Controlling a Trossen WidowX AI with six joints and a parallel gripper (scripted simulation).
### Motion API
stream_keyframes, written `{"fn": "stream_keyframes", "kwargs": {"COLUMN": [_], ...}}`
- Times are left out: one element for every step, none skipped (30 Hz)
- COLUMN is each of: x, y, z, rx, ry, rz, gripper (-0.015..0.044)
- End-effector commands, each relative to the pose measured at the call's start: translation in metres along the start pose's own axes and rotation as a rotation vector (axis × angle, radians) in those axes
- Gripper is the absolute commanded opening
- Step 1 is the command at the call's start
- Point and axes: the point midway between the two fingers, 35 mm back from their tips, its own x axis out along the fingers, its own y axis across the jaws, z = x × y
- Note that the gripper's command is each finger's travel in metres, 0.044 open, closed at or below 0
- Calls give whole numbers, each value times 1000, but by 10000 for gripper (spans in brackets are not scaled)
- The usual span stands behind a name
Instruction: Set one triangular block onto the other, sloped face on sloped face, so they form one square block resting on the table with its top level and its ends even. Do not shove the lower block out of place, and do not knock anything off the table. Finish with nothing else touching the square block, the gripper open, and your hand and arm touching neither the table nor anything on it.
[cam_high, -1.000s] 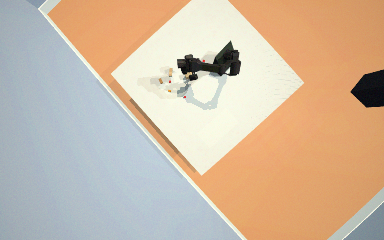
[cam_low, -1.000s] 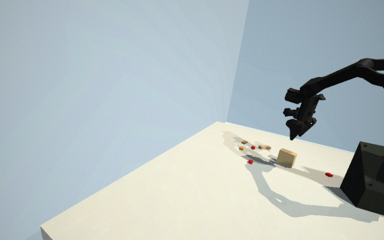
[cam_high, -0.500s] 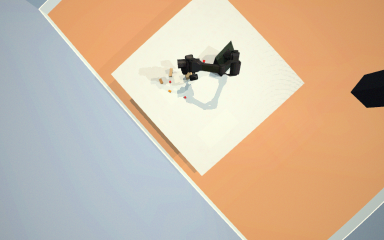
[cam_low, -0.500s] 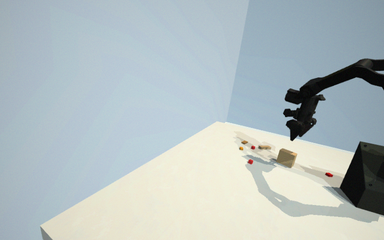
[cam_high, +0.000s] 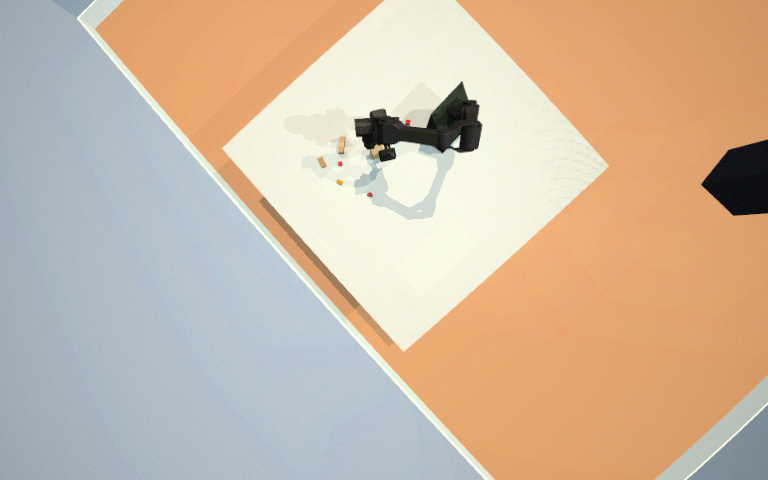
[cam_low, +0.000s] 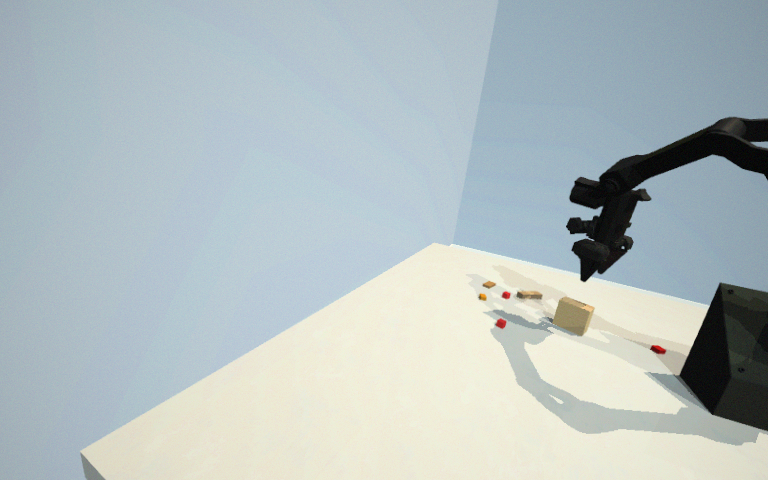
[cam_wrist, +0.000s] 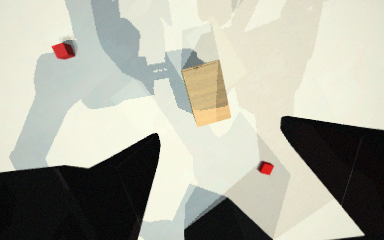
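Pale blue walls stand behind a white table (cam_low: 317, 384), which sits on an orange floor (cam_high: 594, 316) in the top view. Near the table's far side rests the square block (cam_low: 573, 315), tan wood, standing on the table with its top looking level; whether its two halves line up evenly at the ends cannot be told. Above the square block and a little toward the arm's dark base (cam_low: 730, 356) hangs the gripper (cam_low: 589, 271), raised well clear of it, fingers spread wide and holding nothing. From the wrist camera the two black fingers frame the square block (cam_wrist: 206, 93) from above without touching it. A small red cube (cam_low: 500, 323) lies near the square block on the side away from the base, and another red piece (cam_low: 657, 349) lies between the square block and the base. Beyond the square block, farther from the base, lie a flat tan piece (cam_low: 528, 294), a red bit (cam_low: 505, 294), and two small orange bits (cam_low: 488, 284).
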Motion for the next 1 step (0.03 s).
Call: {"fn": "stream_keyframes", "kwargs": {"x": [0], "y": [0], "z": [0], "rx": [5], "ry": [-1], "rz": [1], "gripper": [440]}}
